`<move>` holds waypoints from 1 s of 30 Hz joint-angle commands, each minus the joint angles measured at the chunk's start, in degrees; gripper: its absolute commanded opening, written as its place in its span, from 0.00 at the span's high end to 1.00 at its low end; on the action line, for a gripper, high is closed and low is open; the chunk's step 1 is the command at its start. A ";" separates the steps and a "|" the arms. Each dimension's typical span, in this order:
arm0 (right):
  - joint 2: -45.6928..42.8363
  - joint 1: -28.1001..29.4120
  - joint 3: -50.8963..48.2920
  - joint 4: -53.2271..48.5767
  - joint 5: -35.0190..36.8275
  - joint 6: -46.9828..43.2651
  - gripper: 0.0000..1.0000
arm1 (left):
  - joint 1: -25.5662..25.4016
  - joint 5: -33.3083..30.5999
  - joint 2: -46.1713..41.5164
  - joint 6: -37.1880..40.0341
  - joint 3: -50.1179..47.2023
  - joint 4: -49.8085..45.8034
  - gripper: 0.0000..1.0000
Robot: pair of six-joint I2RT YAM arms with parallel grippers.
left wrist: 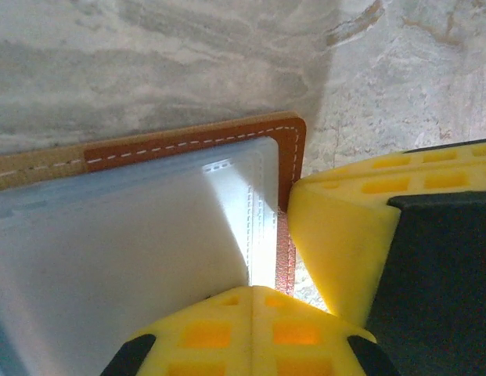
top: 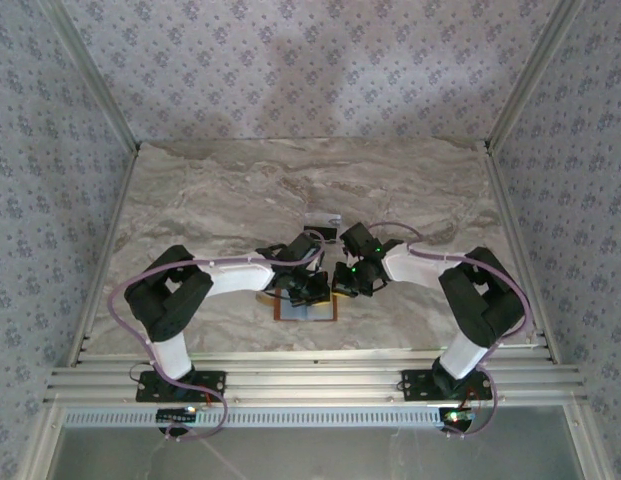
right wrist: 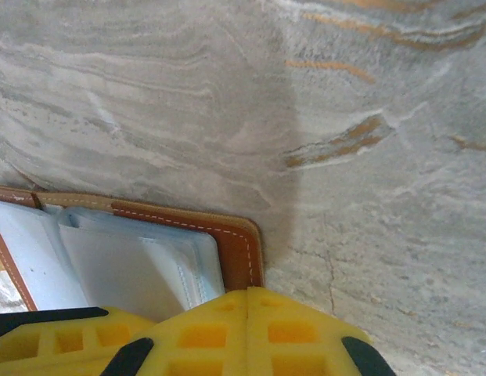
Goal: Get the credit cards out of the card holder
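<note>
top external: card holder mostly hidden

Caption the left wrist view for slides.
Left gripper at a stitched corner of the open card holder, on a marble table.

Both arms folded inward, elbows out, wrists converging near worktop near edge, centre. Left gripper fingers closed to a slim gap; right gripper fully shut.

Grey marble tbl; floral-print walls
</note>
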 commanded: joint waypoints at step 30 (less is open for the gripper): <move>2.29 1.01 -2.53 1.69 0.52 3.21 1.00 | -0.47 -5.59 -3.48 5.51 0.03 -10.92 1.00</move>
